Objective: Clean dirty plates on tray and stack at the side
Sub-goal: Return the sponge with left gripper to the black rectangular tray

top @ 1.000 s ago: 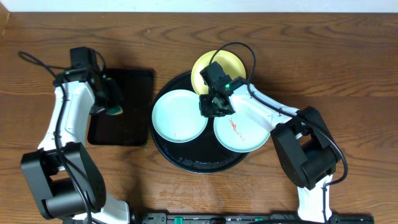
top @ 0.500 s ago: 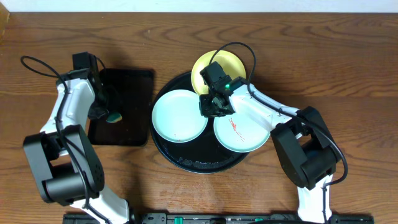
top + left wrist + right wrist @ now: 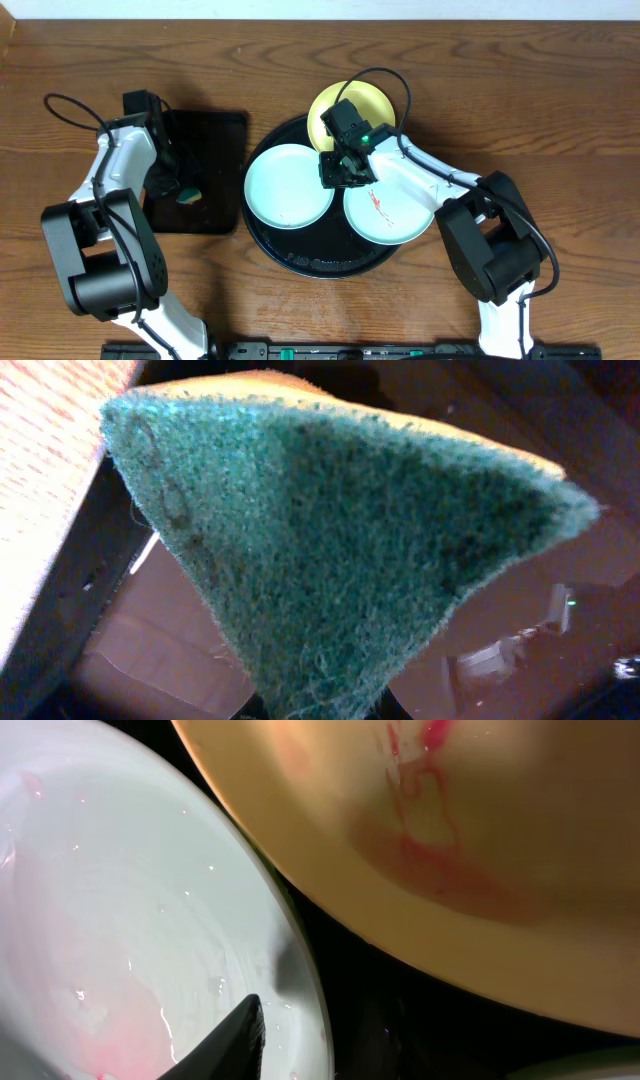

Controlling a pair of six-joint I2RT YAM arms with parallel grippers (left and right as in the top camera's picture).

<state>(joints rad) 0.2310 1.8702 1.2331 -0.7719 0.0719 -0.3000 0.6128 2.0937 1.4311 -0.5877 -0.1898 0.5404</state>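
Two mint plates [image 3: 290, 190] lie side by side on the round black tray [image 3: 300, 262]; a yellow plate [image 3: 352, 103] overlaps its far rim. Right gripper [image 3: 343, 177] above tray centre (open or closed: cannot tell). Left of the tray, left gripper [image 3: 176, 181] clamps a green sponge [image 3: 330, 560].

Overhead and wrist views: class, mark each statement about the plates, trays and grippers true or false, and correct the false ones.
1. Two mint plates and one yellow plate are in view. True.
2. The yellow plate is spotless. False: the right wrist view shows reddish smears on it.
3. The left gripper holds a green sponge over the rectangular tray. True.
4. The plates are stacked beside the tray. False: none is stacked, and both mint ones lie on the round tray.
5. The right gripper hovers over the rectangular tray. False: it is over the round tray, among the plates.
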